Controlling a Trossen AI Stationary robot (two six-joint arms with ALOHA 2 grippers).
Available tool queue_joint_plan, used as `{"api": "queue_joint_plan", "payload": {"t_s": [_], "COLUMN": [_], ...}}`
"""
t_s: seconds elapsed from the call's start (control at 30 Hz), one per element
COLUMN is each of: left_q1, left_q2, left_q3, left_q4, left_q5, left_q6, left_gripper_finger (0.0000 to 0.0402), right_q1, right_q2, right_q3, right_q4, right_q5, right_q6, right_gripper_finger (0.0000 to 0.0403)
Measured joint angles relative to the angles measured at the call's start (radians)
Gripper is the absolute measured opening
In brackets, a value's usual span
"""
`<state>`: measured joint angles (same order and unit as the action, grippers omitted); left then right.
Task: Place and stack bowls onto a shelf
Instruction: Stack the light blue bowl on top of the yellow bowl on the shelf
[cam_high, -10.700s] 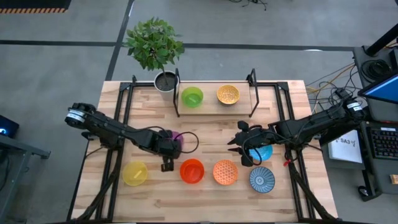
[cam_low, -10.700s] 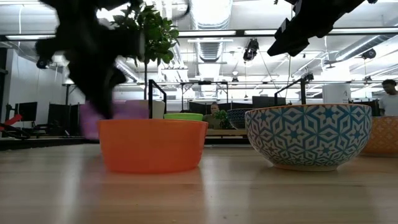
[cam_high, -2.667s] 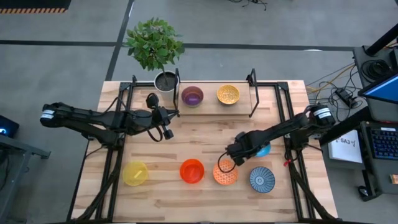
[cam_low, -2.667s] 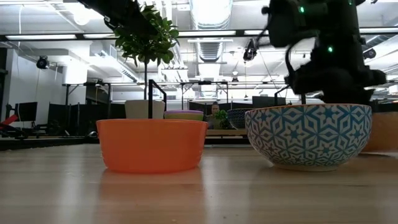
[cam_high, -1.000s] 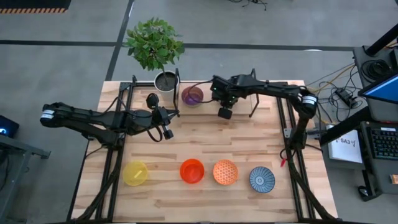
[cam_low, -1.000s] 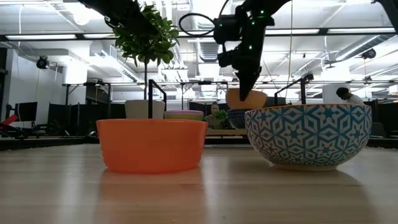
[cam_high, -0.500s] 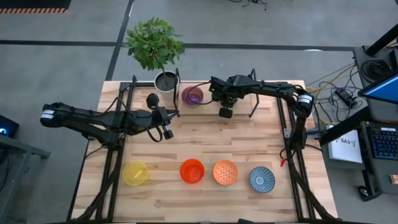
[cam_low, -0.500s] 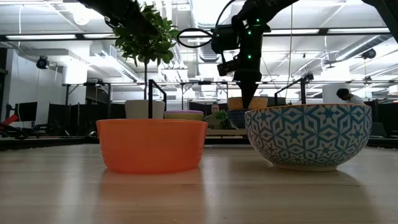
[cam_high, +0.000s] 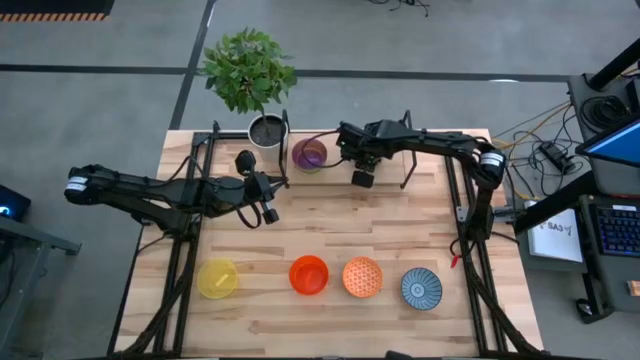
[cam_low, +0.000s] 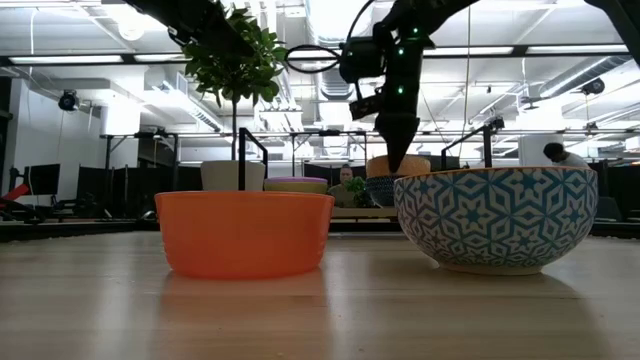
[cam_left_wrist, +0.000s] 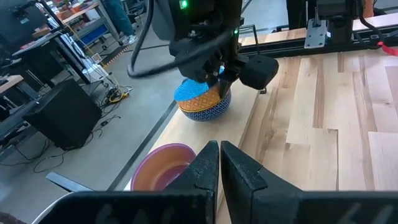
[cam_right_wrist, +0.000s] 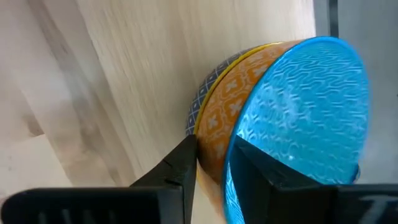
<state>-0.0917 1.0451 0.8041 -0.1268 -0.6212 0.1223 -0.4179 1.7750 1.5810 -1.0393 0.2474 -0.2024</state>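
My right gripper (cam_high: 362, 160) reaches over the shelf (cam_high: 335, 165) and holds the light-blue bowl (cam_right_wrist: 298, 118), which is orange-patterned outside. That bowl sits nested in a yellow-rimmed bowl with a blue-grey outside (cam_right_wrist: 200, 112) on the shelf board. The purple bowl (cam_high: 308, 153) rests on the shelf to the left of them. On the near part of the table stand the yellow (cam_high: 217, 278), red-orange (cam_high: 308, 274), dotted orange (cam_high: 362, 277) and blue-and-white bowls (cam_high: 421, 288). My left gripper (cam_high: 267, 203) hovers shut left of centre, touching nothing. My right gripper holds the light-blue bowl by its side wall (cam_right_wrist: 214, 149) at the rim, one finger (cam_right_wrist: 255, 180) inside the bowl and one (cam_right_wrist: 180, 165) outside. The fingers come from above, pointing down (cam_low: 392, 150). The bowl sits tilted in the bowl beneath it.
A pale pot (cam_high: 266, 130) with a leafy plant stands at the shelf's far left corner. Black shelf posts (cam_high: 285, 150) (cam_high: 408, 150) flank the board. Bare tabletop lies between the shelf and the near row of bowls. A person (cam_low: 553, 155) shows in the room behind.
My right gripper has come down over the shelf with the light-blue bowl. A second ago the bowl hung clear above the shelf bowl; now it sits nested in it. The left arm has left the purple bowl on the shelf and risen.
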Motion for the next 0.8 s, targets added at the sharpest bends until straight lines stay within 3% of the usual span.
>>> {"api": "queue_joint_plan", "payload": {"t_s": [0.47,0.8], "left_q1": [0.0,0.0], "left_q2": [0.0,0.0], "left_q3": [-0.001,-0.001], "left_q4": [0.0,0.0], "left_q5": [0.0,0.0], "left_q6": [0.0,0.0], "left_gripper_finger": [0.0,0.0], "right_q1": [-0.001,-0.011], "right_q2": [-0.091,-0.057], "right_q3": [0.0,-0.002], "right_q4": [0.033,0.029], "right_q5": [-0.057,-0.061], "right_q6": [0.028,0.072], "right_gripper_finger": [0.0078,0.0139]}}
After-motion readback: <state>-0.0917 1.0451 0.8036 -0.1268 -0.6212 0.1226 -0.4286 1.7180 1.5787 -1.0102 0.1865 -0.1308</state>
